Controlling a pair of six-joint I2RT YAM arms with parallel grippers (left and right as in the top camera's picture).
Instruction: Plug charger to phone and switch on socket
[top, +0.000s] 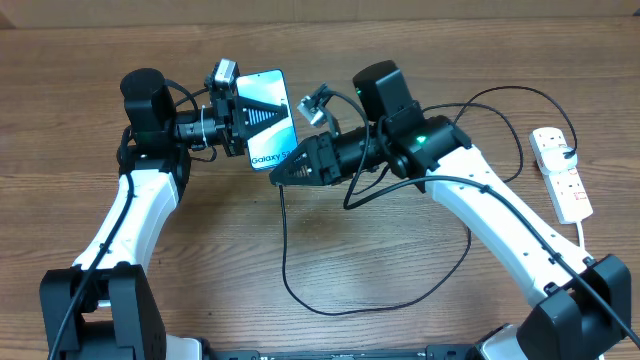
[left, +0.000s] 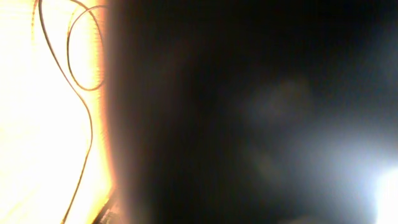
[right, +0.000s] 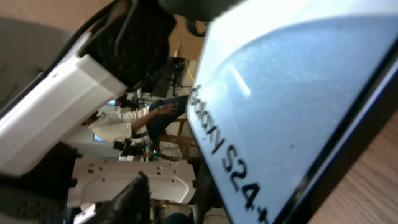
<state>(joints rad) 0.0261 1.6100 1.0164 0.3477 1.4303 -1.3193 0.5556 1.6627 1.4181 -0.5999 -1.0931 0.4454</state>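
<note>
The slim smartphone (top: 270, 118) with a light blue screen reading "Galaxy S24+" is gripped at its left edge by the closed fingers of the left gripper (top: 243, 118). The right gripper (top: 282, 175) is set at the smartphone's lower end; how wide its fingers stand cannot be told. The long thin black charger cable (top: 284, 250) is seen running down from there and looping over the brown wooden table (top: 80, 50). The white elongated power strip (top: 562, 175) with red switches is laid well apart, at the right.

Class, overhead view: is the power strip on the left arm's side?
No, the power strip lies on the table beside the right arm.
</note>
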